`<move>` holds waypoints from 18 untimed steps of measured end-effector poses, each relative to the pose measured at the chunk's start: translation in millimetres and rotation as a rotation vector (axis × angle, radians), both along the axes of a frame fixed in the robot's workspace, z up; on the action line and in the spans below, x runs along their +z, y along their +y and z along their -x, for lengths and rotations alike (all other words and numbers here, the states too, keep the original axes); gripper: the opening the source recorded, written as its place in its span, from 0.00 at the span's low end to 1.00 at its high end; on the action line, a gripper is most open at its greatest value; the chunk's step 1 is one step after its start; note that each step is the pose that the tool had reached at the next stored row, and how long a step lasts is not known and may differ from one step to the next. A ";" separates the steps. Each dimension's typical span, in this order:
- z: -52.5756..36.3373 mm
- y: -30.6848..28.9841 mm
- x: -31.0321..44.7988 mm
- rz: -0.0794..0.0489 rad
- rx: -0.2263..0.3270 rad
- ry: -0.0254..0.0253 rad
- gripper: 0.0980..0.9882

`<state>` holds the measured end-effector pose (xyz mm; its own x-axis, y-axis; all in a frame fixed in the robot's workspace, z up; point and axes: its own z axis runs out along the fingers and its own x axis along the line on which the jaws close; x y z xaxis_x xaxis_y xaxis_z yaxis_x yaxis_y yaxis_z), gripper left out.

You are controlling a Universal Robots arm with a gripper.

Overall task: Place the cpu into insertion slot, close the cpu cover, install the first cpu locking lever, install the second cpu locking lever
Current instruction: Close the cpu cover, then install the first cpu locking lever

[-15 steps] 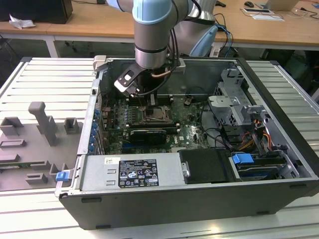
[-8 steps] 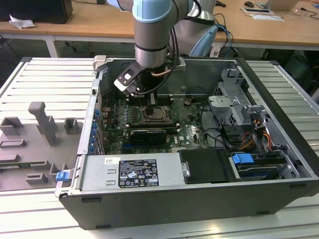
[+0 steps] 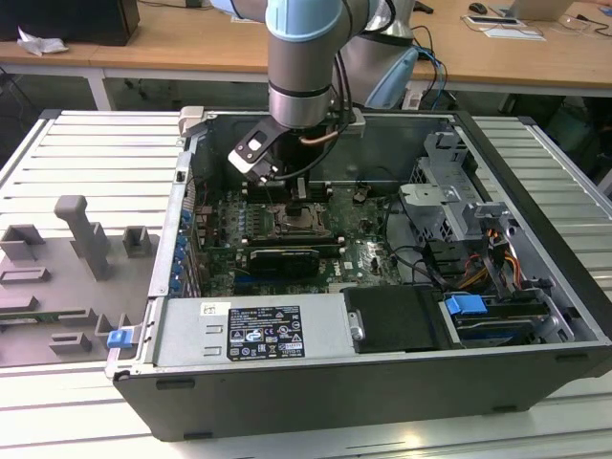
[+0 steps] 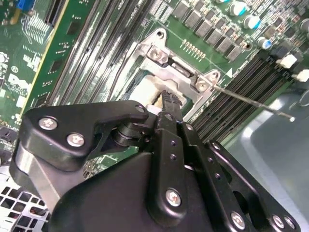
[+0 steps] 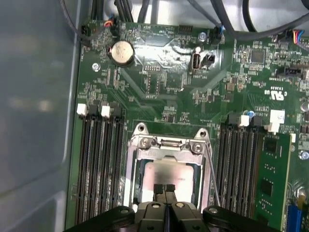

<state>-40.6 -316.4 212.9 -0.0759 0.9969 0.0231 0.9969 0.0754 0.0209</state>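
The cpu (image 5: pixel 169 175), a pale silver square, lies flat in the insertion slot (image 3: pixel 304 223) on the green board. The silver cpu cover (image 5: pixel 165 144) lies down around it, its window framing the chip. My gripper (image 5: pixel 164 187) hovers right over the near edge of the cpu, fingertips pressed together with nothing visible between them. In the second wrist view the gripper (image 4: pixel 167 99) points down at the cover (image 4: pixel 179 72) with the pale cpu (image 4: pixel 145 89) beside it. A thin metal locking lever (image 4: pixel 251 100) sticks out from the socket corner over the memory slots; in the first wrist view the lever (image 5: pixel 212 171) runs along the socket's side.
Black memory slots (image 5: pixel 99 159) flank the socket on both sides. A black graphics card (image 3: pixel 285 258) lies just in front of it. The case walls (image 3: pixel 182 239), drive cage (image 3: pixel 449 191) and loose cables (image 3: pixel 421 263) surround the board. A grey fixture (image 3: pixel 81 234) stands outside the case.
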 end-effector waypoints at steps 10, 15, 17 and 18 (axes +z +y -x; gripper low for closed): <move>-11.1 0.0 0.5 0.000 0.000 -0.0003 0.01; -11.1 0.0 5.8 0.000 0.000 -0.0019 0.01; -11.1 0.0 8.6 0.000 0.000 -0.0023 0.01; -11.1 -0.1 10.9 0.000 0.000 -0.0025 0.01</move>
<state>-29.5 -316.5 223.8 -0.0759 0.9968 0.0231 0.9969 0.0753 0.0234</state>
